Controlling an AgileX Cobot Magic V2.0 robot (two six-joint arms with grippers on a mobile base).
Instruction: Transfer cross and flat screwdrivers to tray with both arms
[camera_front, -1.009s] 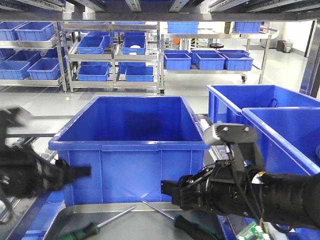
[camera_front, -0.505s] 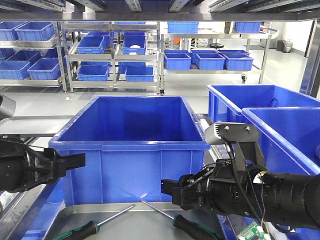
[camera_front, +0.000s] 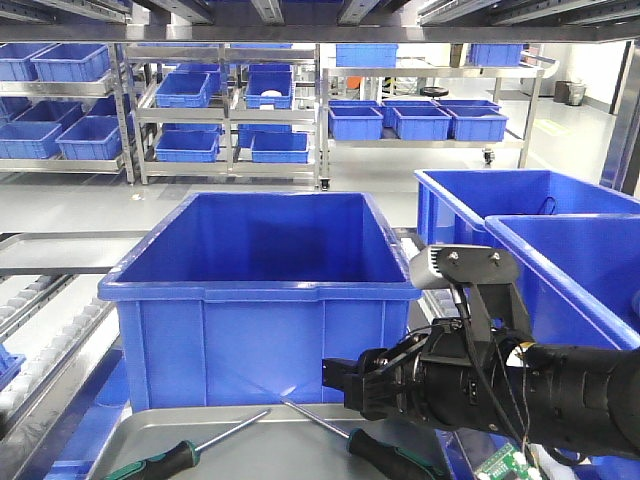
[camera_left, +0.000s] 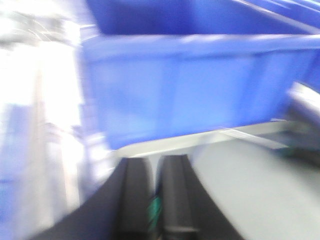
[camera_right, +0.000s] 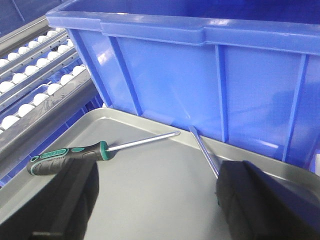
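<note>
Two screwdrivers with black and green handles lie in the silver-grey tray (camera_front: 230, 440) in front of the big blue bin. The left one (camera_front: 150, 465) points up right; it also shows in the right wrist view (camera_right: 65, 156). The right one (camera_front: 385, 455) has its shaft (camera_right: 205, 150) running under my right finger. My right gripper (camera_front: 335, 385) hangs open and empty just above the tray (camera_right: 150, 195), straddling bare tray floor (camera_right: 160, 200). My left gripper (camera_left: 155, 195) is a dark blur at the lower left edge of the front view. Its wrist view is blurred and its fingers (camera_left: 135, 195) stand close together over the tray's left edge (camera_left: 240, 190).
A deep blue bin (camera_front: 260, 290) stands right behind the tray. Two more blue bins (camera_front: 560, 250) stand at the right. A roller conveyor (camera_right: 30, 85) runs along the left. Shelves with blue bins fill the back.
My left arm has pulled back to the left and nearly left the front view. The right arm and both screwdrivers have not moved.
</note>
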